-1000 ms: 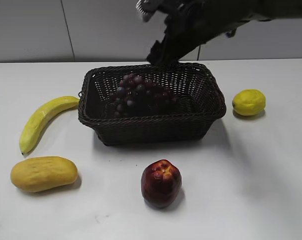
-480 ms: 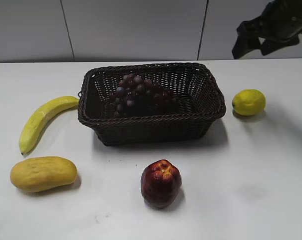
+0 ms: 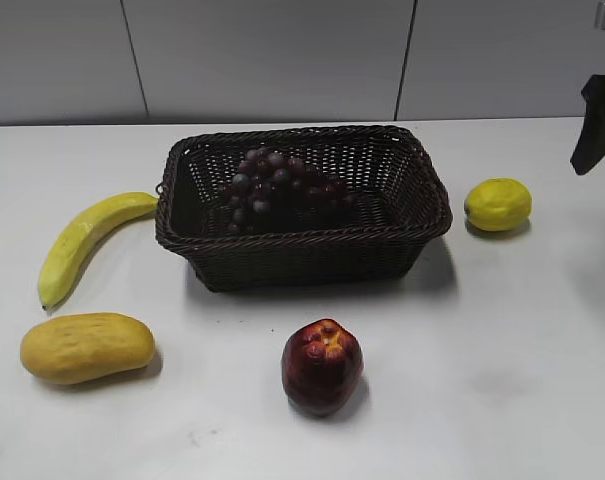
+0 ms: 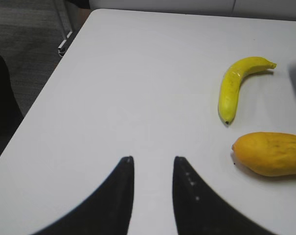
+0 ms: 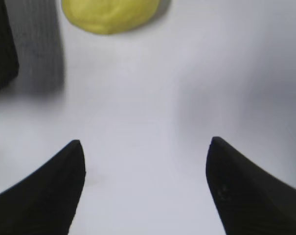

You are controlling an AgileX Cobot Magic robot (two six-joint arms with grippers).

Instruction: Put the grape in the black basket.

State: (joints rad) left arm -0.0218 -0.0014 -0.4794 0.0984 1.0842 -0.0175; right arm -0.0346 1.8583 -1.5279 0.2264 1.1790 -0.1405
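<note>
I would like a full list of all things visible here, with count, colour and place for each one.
basket: one, dark brown-black wicker, centre of the table
grapes: one bunch, dark purple-red, inside the basket
banana: one, yellow, left of the basket
mango: one, orange-yellow, front left, below the banana
apple: one, dark red, in front of the basket
lemon: one, yellow, right of the basket
table: one, white
left hand: one, black, narrowly open, empty, over bare table left of the banana
right hand: one, black, wide open, empty, near the lemon
</note>
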